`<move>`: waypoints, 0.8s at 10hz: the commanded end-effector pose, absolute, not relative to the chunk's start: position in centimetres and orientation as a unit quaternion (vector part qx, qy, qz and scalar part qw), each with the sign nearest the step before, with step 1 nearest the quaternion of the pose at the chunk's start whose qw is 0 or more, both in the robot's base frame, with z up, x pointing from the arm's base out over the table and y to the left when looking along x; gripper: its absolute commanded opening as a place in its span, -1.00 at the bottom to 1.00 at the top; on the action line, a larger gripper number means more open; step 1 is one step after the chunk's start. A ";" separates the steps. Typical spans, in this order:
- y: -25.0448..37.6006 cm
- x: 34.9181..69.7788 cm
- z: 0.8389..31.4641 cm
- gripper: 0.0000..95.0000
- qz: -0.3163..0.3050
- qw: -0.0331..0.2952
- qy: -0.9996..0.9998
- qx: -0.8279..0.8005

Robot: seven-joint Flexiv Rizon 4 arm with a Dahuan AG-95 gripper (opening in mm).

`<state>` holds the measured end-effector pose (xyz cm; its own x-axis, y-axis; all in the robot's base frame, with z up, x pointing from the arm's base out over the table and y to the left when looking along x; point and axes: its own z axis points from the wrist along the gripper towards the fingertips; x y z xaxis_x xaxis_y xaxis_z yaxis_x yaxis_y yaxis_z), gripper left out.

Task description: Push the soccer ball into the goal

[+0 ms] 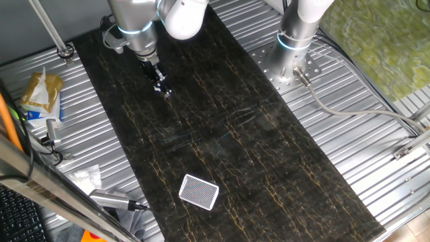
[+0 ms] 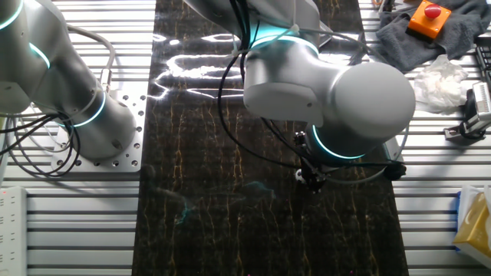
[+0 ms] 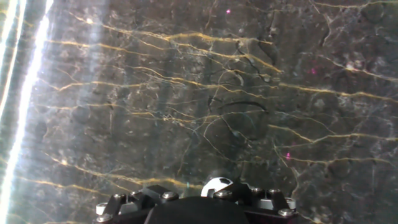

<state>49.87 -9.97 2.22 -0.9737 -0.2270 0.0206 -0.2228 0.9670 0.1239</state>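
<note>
The arm leans down over the dark counter [image 1: 269,154], its end effector [image 1: 161,86] low near the far end. I cannot tell how wide it is. The ball [image 3: 217,185] peeks out just past it, mostly hidden. The goal [image 1: 199,192] lies well apart.

Dark gold-veined marble slab [image 1: 269,168] on ribbed metal table [image 1: 376,161]

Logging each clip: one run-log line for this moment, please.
phase: approach | small black-and-white soccer ball: at gripper, jaws' state unclear | white-rimmed dark mesh goal: apart from ball, on black marble-patterned mat | ball not in goal
</note>
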 end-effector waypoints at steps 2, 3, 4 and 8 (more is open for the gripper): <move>-9.7 50.0 2.1 0.60 -0.061 0.017 -0.992 0.111; -9.6 50.0 2.1 0.60 -0.061 0.017 -0.992 0.110; -9.4 50.1 2.0 0.60 -0.061 0.017 -0.992 0.109; -8.8 50.3 1.8 0.60 -0.060 0.017 -0.993 0.104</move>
